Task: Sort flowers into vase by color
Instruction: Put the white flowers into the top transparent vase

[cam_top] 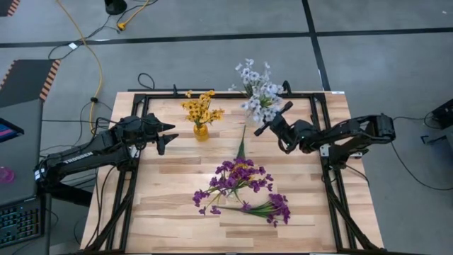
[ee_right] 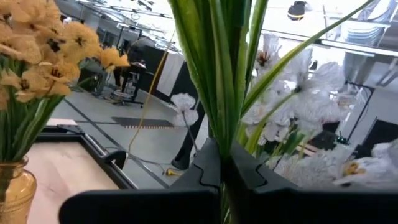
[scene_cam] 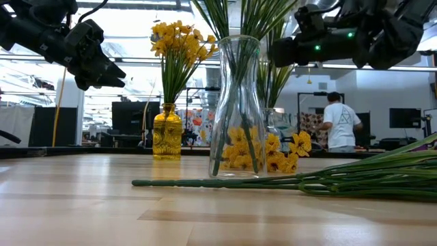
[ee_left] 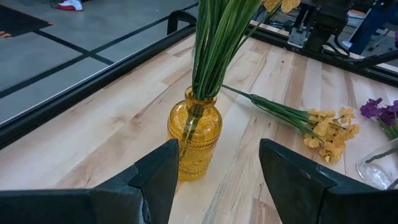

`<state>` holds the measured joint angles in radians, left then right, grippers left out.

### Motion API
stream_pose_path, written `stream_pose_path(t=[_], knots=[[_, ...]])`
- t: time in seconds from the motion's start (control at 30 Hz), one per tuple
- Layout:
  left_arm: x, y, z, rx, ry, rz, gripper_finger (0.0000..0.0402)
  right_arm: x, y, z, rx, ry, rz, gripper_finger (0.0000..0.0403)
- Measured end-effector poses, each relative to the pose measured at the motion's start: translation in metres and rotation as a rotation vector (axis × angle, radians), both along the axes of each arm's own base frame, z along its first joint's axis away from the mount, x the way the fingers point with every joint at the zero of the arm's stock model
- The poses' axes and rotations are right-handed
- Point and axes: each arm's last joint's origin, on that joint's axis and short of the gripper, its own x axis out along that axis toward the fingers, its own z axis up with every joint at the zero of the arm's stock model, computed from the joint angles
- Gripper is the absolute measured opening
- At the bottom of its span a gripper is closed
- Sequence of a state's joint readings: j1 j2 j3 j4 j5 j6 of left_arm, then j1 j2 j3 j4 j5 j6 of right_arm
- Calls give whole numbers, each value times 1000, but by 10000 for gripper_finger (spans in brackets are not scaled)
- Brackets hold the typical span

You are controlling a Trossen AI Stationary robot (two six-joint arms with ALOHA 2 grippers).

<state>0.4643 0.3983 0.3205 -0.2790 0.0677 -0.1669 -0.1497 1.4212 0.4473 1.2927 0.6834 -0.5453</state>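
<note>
An amber vase [cam_top: 201, 131] holds yellow flowers [cam_top: 199, 108]. My left gripper [cam_top: 170, 134] hovers open just to its left, fingers either side of it in the left wrist view [ee_left: 194, 134], touching nothing. My right gripper [cam_top: 272, 119] is shut on the white flowers [cam_top: 258, 91] at the far edge. Their stems run down toward a small clear vase [scene_cam: 273, 126]. Purple flowers [cam_top: 237, 177] stand in a larger clear vase [scene_cam: 239, 116]. One yellow sprig [ee_left: 323, 127] and one purple sprig [cam_top: 272, 209] lie flat on the table. My right gripper pinches the white bunch's green stems [ee_right: 219, 134] between its two fingers [ee_right: 249, 171], below the blossoms. The fingers come in about level from the table's right, across the upright stems. The blossoms [ee_right: 298, 93] stand above the hold; the stems' lower ends are hidden.
Black frame rails [cam_top: 141, 99] run along the left, far and right edges of the wooden table [cam_top: 177, 212]. The purple sprig's long stem [scene_cam: 205, 183] lies across the near part. A person [scene_cam: 339, 123] stands in the room far behind the table.
</note>
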Motion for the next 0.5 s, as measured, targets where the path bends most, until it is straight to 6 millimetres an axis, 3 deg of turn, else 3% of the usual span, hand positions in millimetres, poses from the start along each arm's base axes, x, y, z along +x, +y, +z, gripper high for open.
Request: stream_pose_path(t=[0.5], knots=[[0, 0, 0, -1, -1, 0, 210, 2, -3, -8, 62, 36, 11, 29]])
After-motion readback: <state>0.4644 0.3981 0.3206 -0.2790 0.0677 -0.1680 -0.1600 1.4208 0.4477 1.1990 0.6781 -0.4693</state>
